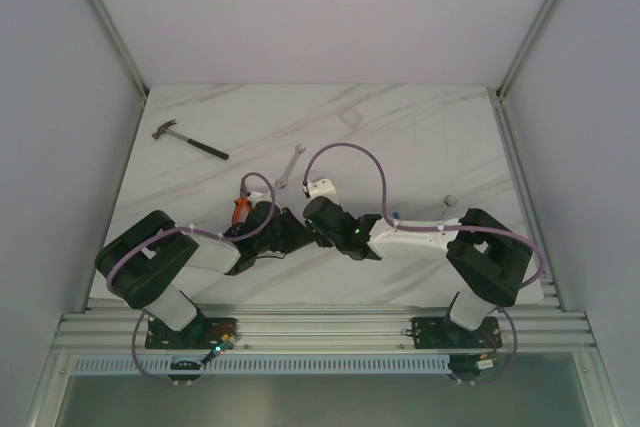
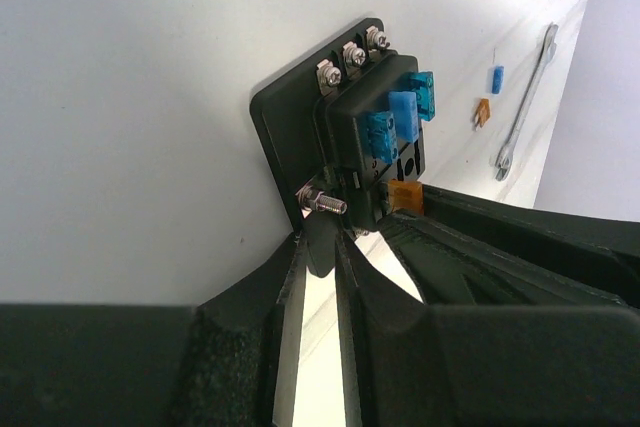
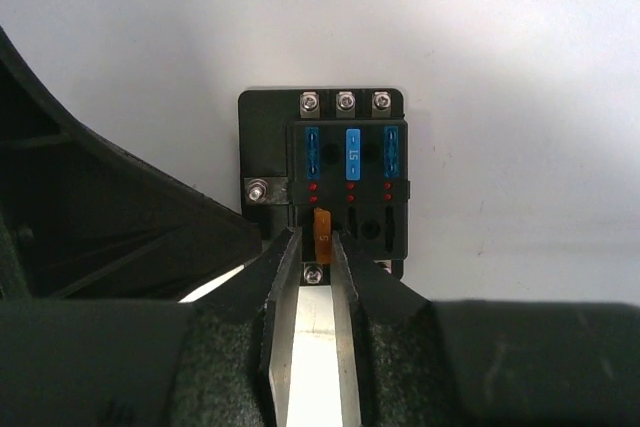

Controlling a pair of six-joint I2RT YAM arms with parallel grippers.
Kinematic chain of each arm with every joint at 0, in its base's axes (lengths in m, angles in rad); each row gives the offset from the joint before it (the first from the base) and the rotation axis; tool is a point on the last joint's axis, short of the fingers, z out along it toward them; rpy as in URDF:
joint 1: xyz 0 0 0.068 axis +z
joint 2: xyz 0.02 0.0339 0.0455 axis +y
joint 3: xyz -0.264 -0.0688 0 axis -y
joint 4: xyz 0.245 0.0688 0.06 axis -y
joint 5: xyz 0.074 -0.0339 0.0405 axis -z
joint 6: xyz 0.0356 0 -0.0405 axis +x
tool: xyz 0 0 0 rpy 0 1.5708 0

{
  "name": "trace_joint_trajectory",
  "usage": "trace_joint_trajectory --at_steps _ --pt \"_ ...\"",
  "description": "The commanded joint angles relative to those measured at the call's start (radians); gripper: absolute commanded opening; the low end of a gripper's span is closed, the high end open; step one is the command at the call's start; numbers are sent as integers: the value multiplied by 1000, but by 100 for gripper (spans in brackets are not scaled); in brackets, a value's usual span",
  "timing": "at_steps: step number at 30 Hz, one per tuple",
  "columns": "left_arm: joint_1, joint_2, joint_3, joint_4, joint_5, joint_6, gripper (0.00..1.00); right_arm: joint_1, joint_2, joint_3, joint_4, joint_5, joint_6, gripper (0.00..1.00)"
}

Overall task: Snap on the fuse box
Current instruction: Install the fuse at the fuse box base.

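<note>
The left hand (image 2: pixel 318 247) clamps the edge of the fuse box (image 2: pixel 350 127), flat on the tabletop (image 2: pixel 120 97) between both arms, so the right hand (image 3: pixel 318 247), narrowly astride the amber fuse (image 3: pixel 322 227) (gripping or not, I cannot tell), should press straight down.

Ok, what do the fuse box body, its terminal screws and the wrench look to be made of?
The fuse box looks like black moulded plastic: matte, with a faint sheen along its edges. Its terminal screws are bright silvery metal with glints, probably plated steel. The wrench is bare pale grey metal with a satin shine, likely steel. The exact alloys cannot be told.
</note>
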Motion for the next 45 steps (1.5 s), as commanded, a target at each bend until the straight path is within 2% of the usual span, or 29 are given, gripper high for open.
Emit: trace_joint_trajectory --at_steps 1,11,15,22,35,45 --pt "-6 -23 -14 -26 -21 -10 27 8 -4 16 -13 33 0 26" --pt "-7 -33 -10 -33 -24 -6 27 9 -23 40 -17 20 -25 28" --pt "-6 -33 -9 -36 -24 -5 27 8 -23 47 -19 23 -30 24" --pt "-6 -37 -8 -37 -22 -2 27 8 -14 59 -35 25 -32 23" --pt "-6 -33 -9 -37 -22 -2 28 -6 31 87 -95 0 -43 8" --pt "-6 -30 -11 -35 -23 -4 28 -9 72 126 -176 -62 -58 7"
